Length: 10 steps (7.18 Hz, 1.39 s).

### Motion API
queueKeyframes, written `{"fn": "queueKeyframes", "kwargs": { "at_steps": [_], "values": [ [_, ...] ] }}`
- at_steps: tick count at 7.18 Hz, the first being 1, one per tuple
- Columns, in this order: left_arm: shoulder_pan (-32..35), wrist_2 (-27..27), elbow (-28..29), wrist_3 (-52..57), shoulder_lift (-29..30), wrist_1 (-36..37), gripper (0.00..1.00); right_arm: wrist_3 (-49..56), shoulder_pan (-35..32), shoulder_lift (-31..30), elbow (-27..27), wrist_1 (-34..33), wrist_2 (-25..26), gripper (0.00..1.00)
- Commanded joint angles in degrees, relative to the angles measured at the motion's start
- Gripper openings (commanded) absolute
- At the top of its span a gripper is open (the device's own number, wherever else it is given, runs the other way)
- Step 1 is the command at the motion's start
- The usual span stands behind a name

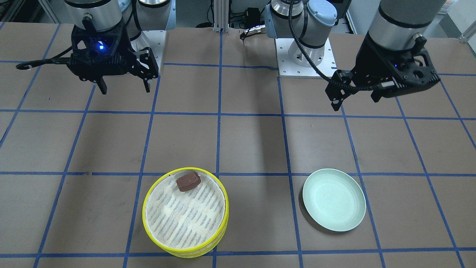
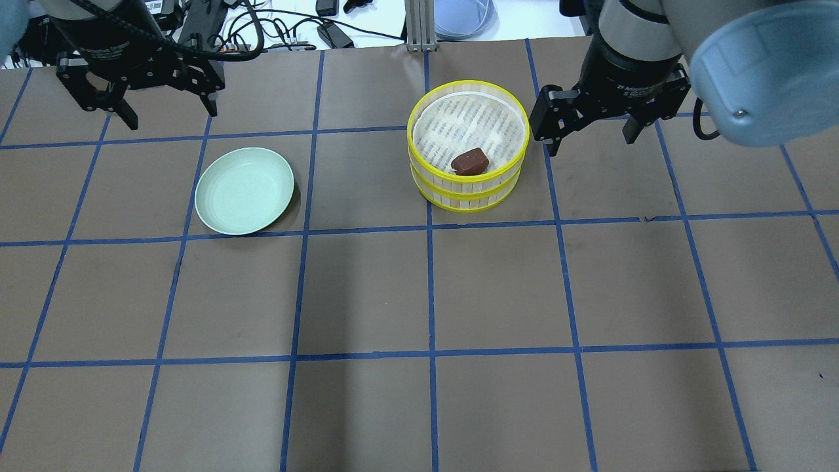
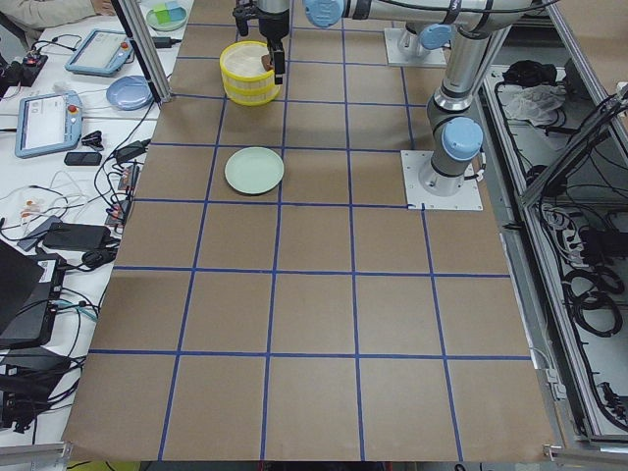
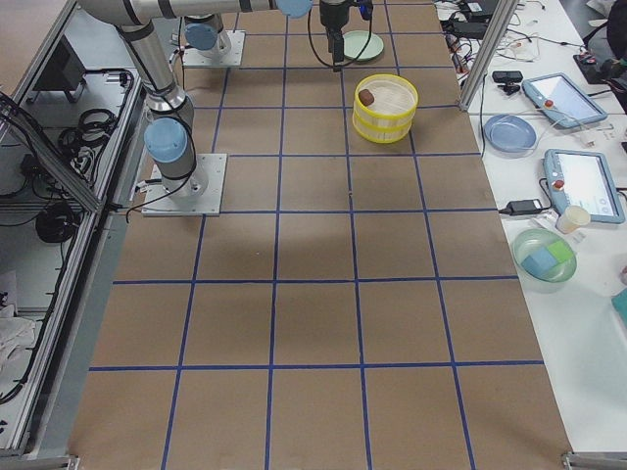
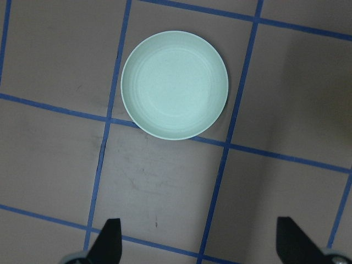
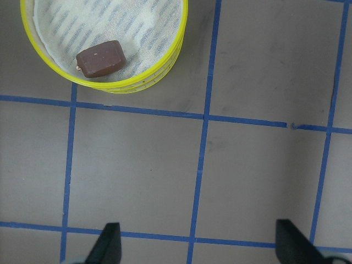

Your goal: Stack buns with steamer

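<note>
The steamer (image 1: 186, 223) is two yellow-rimmed bamboo trays stacked one on the other; it also shows in the overhead view (image 2: 468, 118). A dark reddish-brown bun (image 1: 188, 181) lies on the top tray's striped cloth near its rim, and shows in the overhead view (image 2: 470, 161) and the right wrist view (image 6: 99, 58). The creamy white bun is hidden. My right gripper (image 2: 588, 141) is open and empty, raised beside the steamer. My left gripper (image 2: 172, 117) is open and empty, raised above the table near the plate.
An empty pale green plate (image 2: 244, 190) sits on the brown table with blue tape lines, under my left wrist camera (image 5: 174, 85). The arm bases (image 1: 305, 56) stand at the robot's side. Tablets, cables and bowls lie on the white side bench (image 4: 558, 176).
</note>
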<state>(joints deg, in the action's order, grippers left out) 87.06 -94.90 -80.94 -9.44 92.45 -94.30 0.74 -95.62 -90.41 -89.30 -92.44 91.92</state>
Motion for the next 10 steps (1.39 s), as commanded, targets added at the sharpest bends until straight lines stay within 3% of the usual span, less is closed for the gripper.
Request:
{"fn": "queueKeyframes", "kwargs": {
  "at_steps": [1, 3, 10],
  "values": [
    [0.04, 3.91, -0.54, 2.21, -1.92, -1.15, 1.0, 1.01, 0.17, 0.23, 0.09, -0.02, -1.72, 1.0],
    [0.74, 4.81, -2.98, 10.03, 0.01, 4.02, 1.0, 1.63, 0.44, 0.24, 0.09, -2.12, -1.57, 1.0],
    [0.22, 7.27, -4.76, 9.7, -2.89, 4.57, 1.0, 1.45, 0.53, 0.15, 0.0, -2.31, -1.21, 1.0]
  ]
}}
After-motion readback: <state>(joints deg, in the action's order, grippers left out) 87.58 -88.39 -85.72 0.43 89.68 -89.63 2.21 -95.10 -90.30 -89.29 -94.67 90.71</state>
